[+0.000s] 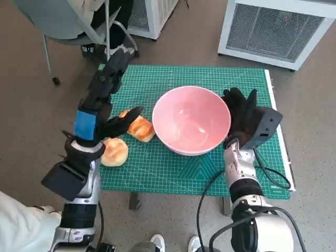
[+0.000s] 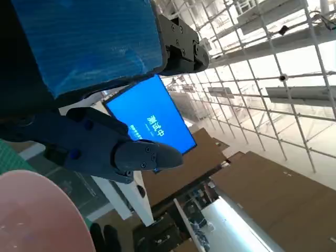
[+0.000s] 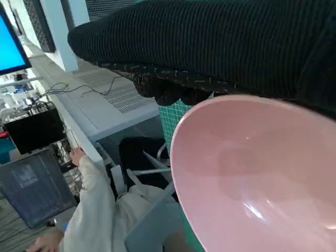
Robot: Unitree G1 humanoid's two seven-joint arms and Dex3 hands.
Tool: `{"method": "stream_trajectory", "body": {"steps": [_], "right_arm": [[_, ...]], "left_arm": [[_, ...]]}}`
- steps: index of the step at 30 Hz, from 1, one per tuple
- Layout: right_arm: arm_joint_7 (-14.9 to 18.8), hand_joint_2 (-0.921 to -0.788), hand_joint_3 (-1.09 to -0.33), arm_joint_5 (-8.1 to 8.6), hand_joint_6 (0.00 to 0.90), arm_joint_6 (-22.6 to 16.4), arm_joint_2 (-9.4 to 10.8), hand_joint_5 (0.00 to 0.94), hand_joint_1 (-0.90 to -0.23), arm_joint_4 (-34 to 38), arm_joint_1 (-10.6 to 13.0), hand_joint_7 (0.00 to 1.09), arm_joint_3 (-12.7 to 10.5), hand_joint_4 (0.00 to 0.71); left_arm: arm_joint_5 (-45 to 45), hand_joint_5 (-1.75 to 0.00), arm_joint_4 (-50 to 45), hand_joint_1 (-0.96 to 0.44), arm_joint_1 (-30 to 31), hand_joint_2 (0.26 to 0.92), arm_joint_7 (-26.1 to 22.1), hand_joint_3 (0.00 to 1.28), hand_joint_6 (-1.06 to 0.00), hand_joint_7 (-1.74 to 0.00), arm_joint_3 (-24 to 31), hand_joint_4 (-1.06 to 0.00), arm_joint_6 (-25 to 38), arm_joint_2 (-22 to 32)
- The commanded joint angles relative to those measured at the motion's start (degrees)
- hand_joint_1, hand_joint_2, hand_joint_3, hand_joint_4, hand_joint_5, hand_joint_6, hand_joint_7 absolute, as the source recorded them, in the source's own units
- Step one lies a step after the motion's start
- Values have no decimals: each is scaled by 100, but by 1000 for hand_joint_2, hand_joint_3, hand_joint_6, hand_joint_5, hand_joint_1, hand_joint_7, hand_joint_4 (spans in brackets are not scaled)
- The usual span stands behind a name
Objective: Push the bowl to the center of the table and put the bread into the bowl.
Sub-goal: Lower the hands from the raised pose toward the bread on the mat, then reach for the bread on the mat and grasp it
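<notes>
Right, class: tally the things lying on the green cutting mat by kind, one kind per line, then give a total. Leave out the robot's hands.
Pink bowl: 1
Bread rolls: 2 (one beside the bowl, one near the mat's front edge)
Total: 3 things on the green cutting mat

bowl (image 3: 252, 173): right wrist view's edge cuts it off, glove hides part of its rim | bread (image 1: 137, 126): left hand (image 1: 102, 100) covers part of the roll nearer the bowl | right hand (image 1: 239, 113): fingers behind the bowl's rim, can't tell if they touch
</notes>
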Motion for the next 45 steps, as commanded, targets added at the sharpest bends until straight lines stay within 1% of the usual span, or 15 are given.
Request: {"method": "stream_trajectory", "body": {"steps": [1, 3, 6, 9, 13, 17, 19, 21, 22, 26, 28, 30, 31, 36, 45], "right_arm": [[-105, -921, -862, -81, 79, -33, -104, 9, -481, 26, -17, 618, 60, 316], [-147, -921, -863, -123, 75, -151, -152, 11, -485, -11, -45, 620, 110, 319], [-253, -921, -871, -302, 58, -474, -259, 10, -478, -106, -93, 651, 281, 320], [-269, -921, -864, -421, 49, -800, -372, 7, -486, -188, -147, 667, 402, 315], [-111, -921, -851, -479, 40, -1399, -459, 4, -500, -358, -167, 669, 528, 311], [283, -921, -832, -492, 41, -2074, -552, 8, -518, -625, -137, 669, 678, 320], [594, -921, -823, -437, 49, -2396, -588, 12, -530, -811, -98, 673, 755, 327], [1088, -921, -811, -301, 57, -2705, -609, 15, -555, -1094, -16, 681, 831, 337], [1382, -921, -808, -187, 59, -2819, -610, 16, -562, -1273, 40, 684, 863, 339], [2214, -921, -788, 195, 52, -3055, -587, 25, -595, -1938, 264, 729, 1004, 363], [2525, -921, -777, 354, 49, -3099, -573, 29, -604, -2316, 395, 741, 1105, 371], [2732, -921, -768, 457, 41, -3127, -563, 31, -610, -2632, 522, 761, 1194, 377], [2803, -921, -764, 494, 37, -3134, -560, 32, -614, -2755, 578, 772, 1230, 379], [2966, -921, -752, 486, 8, -3237, -604, 33, -614, -3363, 907, 781, 1424, 382], [2922, -921, -782, 436, -1, -3148, -583, 25, -604, -4020, 1250, 766, 1656, 363]], "left_arm": [[-38, 0, -93, -474, 134, 921, -55, 282, -306, -102, 120, -296, 5, 201], [20, 0, -45, -470, 157, 921, -71, 283, -307, -96, 163, -295, -37, 314], [212, 0, 139, -466, 153, 921, -122, 287, -311, -89, 255, -290, -121, 638], [473, 0, 336, -471, 110, 921, -148, 292, -319, -85, 315, -287, -136, 998], [738, -1, 539, -481, 36, 921, -224, 297, -323, -79, 320, -289, -80, 1455], [829, -2, 669, -495, -87, 921, -447, 297, -326, -73, 245, -291, 80, 1858], [861, -2, 740, -505, -168, 921, -586, 290, -329, -71, 188, -290, 153, 2024], [924, -2, 835, -517, -273, 921, -748, 270, -336, -69, 113, -288, 225, 2195], [987, -2, 896, -520, -337, 921, -818, 265, -337, -69, 63, -288, 266, 2281], [1163, -1, 1138, -513, -573, 921, -1071, 195, -353, -68, -140, -275, 426, 2513], [1217, -1, 1263, -496, -697, 921, -1246, 147, -359, -65, -258, -268, 544, 2596], [1264, 0, 1370, -476, -809, 921, -1406, 97, -364, -60, -372, -262, 667, 2656], [1282, 0, 1418, -461, -857, 917, -1469, 70, -367, -56, -421, -258, 715, 2679], [1472, 0, 1660, -409, -1142, 887, -1837, 13, -376, -43, -742, -248, 1041, 2748], [1997, 0, 2113, -263, -1535, 836, -1968, 1, -377, -28, -1272, -231, 1310, 2662]]}}
